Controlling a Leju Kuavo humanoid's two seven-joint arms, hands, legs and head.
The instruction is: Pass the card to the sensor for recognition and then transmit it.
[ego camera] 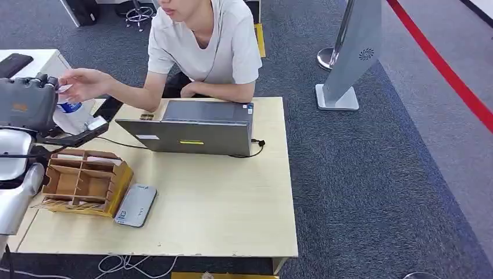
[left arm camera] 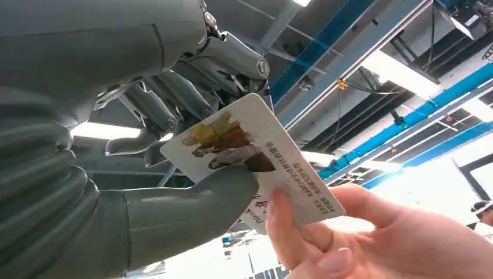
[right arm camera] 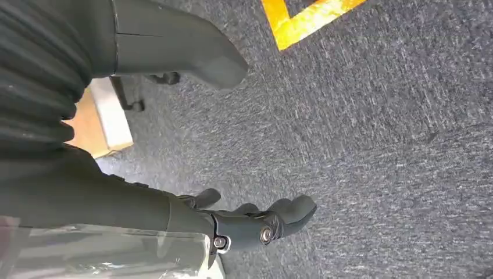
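The handover is the step in hand: the left hand (left arm camera: 174, 145) holds the card (left arm camera: 256, 157) pinched between thumb and fingers, raised at the table's (ego camera: 232, 197) far left corner, and a person's hand (left arm camera: 372, 238) already grips the card's free end. Doing it well likely means keeping the arm steady and loosening the pinch only once the person clearly bears the card — no tugging, no early drop; the right hand (right arm camera: 256, 224) hangs over the carpet, fingers loosely curled, holding nothing.
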